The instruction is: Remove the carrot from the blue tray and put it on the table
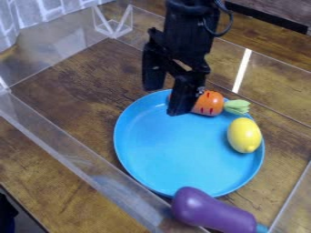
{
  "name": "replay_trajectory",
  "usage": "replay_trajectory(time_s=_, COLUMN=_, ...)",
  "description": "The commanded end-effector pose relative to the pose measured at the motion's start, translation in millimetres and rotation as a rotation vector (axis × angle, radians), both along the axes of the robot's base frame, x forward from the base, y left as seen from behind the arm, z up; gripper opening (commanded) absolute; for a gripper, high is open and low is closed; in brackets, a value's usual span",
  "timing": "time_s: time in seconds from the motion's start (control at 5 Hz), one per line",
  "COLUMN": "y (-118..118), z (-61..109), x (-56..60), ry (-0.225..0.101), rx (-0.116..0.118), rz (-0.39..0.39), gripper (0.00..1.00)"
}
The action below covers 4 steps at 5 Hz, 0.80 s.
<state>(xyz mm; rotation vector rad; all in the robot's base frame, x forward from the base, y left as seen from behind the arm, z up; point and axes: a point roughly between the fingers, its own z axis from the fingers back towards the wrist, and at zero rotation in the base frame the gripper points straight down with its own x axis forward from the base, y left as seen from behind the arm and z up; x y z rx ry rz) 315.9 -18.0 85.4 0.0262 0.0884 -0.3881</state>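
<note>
The orange carrot point(210, 105) lies on the far rim of the blue tray point(170, 150), its green top point(235, 107) pointing right. My gripper point(165, 97) hangs pointing down over the tray's far edge, open with nothing between its fingers. The nearer black finger point(181, 98) covers the carrot's left end; the other finger stands to the left of it, over the table point(73, 91). Whether a finger touches the carrot cannot be told.
A yellow lemon point(245, 135) rests on the tray's right side, close to the carrot. A purple eggplant point(213, 211) lies at the tray's near edge. Clear acrylic walls point(61, 136) run along the left and front of the wood tabletop.
</note>
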Motion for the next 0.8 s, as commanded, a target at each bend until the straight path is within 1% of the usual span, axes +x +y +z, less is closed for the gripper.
replay_trajectory(time_s=0.0, y=-7, z=9.5, x=19.1, ry=-0.082, rx=0.011, rz=-0.089, gripper=1.0)
replay_trajectory(time_s=0.4, y=-3, z=8.3, x=32.7, ry=-0.13, rx=0.011, rz=-0.168, gripper=1.0)
replay_trajectory(time_s=0.6, y=1, z=10.4, x=39.1, ry=-0.158, rx=0.015, rz=-0.178, gripper=1.0)
